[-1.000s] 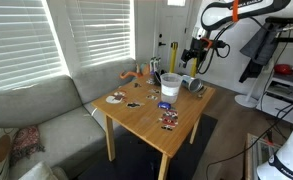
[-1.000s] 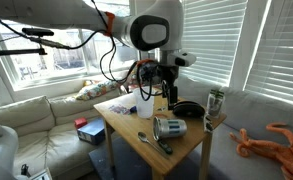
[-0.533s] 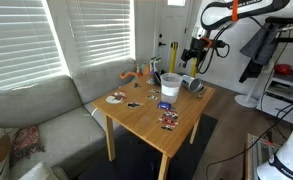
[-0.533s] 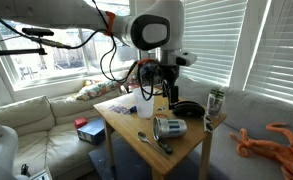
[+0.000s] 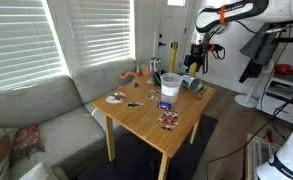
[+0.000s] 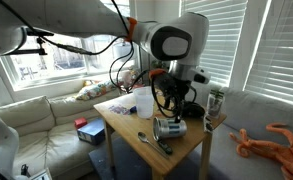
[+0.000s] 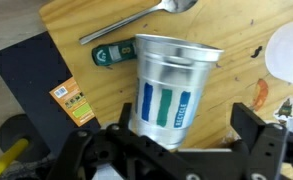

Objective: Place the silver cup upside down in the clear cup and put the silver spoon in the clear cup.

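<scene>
The silver cup lies on its side on the wooden table, with a blue and green label on its wall; it also shows in both exterior views. My gripper hangs open just above it, one finger on each side of the cup's narrower end, holding nothing. In the exterior views the gripper is over that cup. The silver spoon lies flat on the table beyond the cup. The clear cup stands upright a little way off.
A black pad and an orange tag lie on the floor past the table's edge, and a small green item lies beside the silver cup. An upright yellow stick, a dark object and a green can stand near the table's edge. A sofa adjoins the table.
The arm has moved slightly across and down, with the open gripper over the silver cup. The cups and the spoon have not moved.
</scene>
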Controlling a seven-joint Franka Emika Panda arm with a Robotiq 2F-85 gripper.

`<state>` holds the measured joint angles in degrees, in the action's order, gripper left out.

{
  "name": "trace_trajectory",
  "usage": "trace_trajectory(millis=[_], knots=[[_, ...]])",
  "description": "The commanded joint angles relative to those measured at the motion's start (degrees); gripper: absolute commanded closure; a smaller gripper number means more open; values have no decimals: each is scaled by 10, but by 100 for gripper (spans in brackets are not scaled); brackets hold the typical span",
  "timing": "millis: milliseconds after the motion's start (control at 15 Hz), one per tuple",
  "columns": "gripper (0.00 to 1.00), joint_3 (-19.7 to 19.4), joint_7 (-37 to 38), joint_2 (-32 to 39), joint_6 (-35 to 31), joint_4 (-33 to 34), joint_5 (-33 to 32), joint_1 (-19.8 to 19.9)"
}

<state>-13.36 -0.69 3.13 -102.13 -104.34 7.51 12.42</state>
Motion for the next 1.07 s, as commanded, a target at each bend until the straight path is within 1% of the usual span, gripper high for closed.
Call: trace_trajectory(millis=[0,200,400,800,867,1000], knots=[[0,-2,-33,73,57,86,16,16],[0,2,-37,122,99,141,31,27],[0,6,-28,162,143,192,31,34],[0,14,-17,227,187,269,44,50],[0,12,-20,196,155,221,22,41],[0,13,-20,204,155,226,21,42]])
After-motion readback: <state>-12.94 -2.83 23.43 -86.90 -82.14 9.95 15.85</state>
